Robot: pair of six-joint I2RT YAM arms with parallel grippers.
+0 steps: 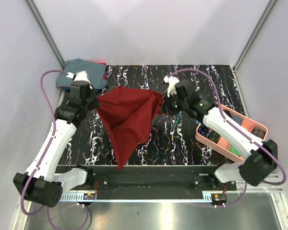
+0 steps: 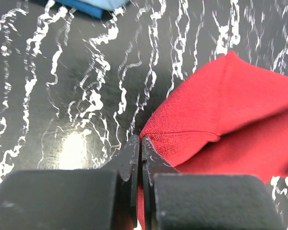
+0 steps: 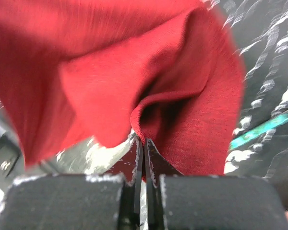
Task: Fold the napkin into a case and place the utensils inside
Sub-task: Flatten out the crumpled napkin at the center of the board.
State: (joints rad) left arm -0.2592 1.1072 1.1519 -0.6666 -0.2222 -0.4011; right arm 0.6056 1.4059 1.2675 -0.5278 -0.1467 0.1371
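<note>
The dark red napkin (image 1: 127,117) hangs in the air between my two grippers, stretched along its top edge and drooping to a point near the table's front edge. My left gripper (image 1: 97,99) is shut on its left corner; the left wrist view shows the pinched cloth (image 2: 221,110) at my closed gripper (image 2: 141,143). My right gripper (image 1: 164,101) is shut on the right corner; the right wrist view shows the cloth (image 3: 149,72) bunched above my closed gripper (image 3: 143,143). A teal-handled utensil (image 1: 176,118) lies on the table under my right arm, also in the right wrist view (image 3: 259,129).
A pink compartment tray (image 1: 233,134) with small items stands at the right. A blue-grey cloth bundle (image 1: 84,72) lies at the back left. The table top (image 1: 182,148) is black with white marbling.
</note>
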